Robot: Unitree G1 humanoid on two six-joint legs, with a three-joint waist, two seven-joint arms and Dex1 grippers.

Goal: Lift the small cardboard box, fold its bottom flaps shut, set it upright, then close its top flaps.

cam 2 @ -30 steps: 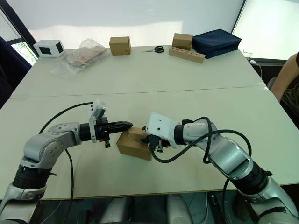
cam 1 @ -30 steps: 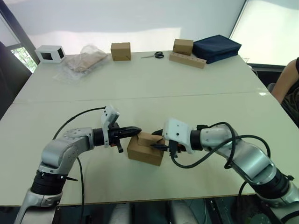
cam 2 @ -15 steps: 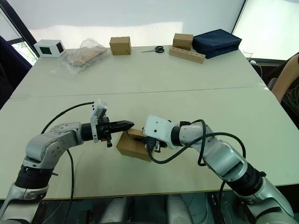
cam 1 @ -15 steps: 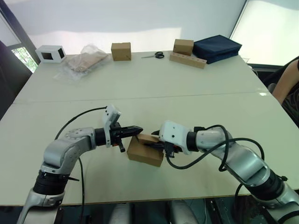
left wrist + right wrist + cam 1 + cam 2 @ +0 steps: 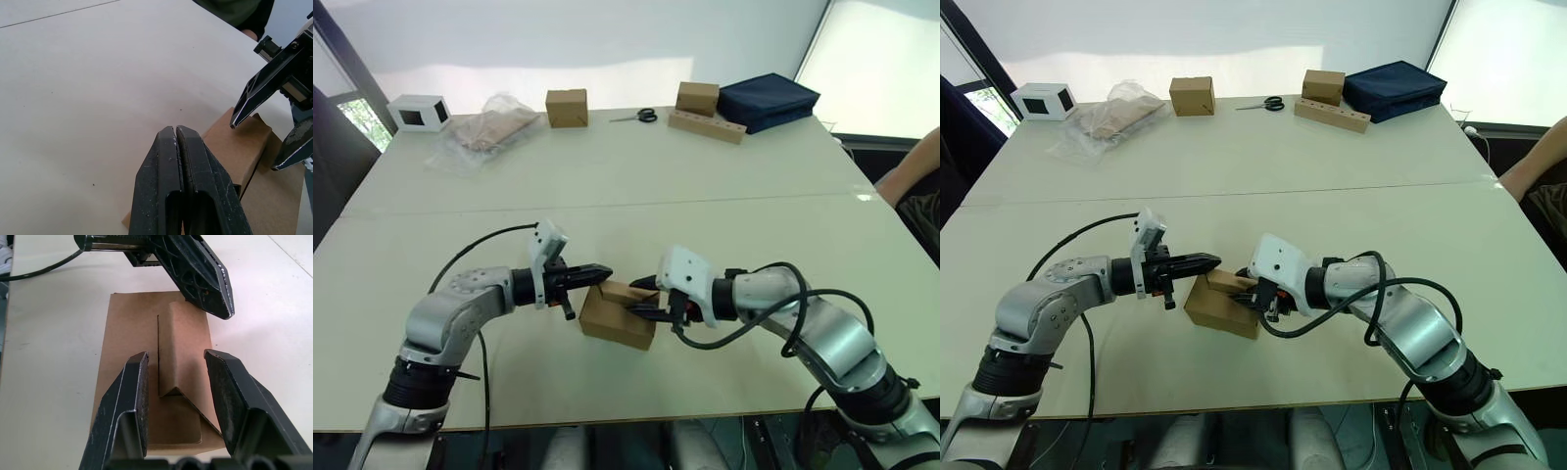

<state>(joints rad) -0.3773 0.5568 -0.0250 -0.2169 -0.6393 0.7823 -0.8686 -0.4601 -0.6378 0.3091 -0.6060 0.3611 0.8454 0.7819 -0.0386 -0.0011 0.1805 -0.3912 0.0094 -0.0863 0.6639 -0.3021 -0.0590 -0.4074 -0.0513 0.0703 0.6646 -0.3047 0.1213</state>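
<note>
Small cardboard box (image 5: 618, 317) on table: closed left hand (image 5: 604, 272) touches it, open right hand (image 5: 179, 382) straddles raised flap (image 5: 182, 352).

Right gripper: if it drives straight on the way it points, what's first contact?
Probably the raised flap on the small cardboard box, standing between the open right gripper fingers. Beyond it sits the shut left gripper.

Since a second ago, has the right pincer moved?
Yes, slightly. The right pincer pushed leftward over the small cardboard box toward the left pincer, then drew back. The box stayed put on the table.
</note>
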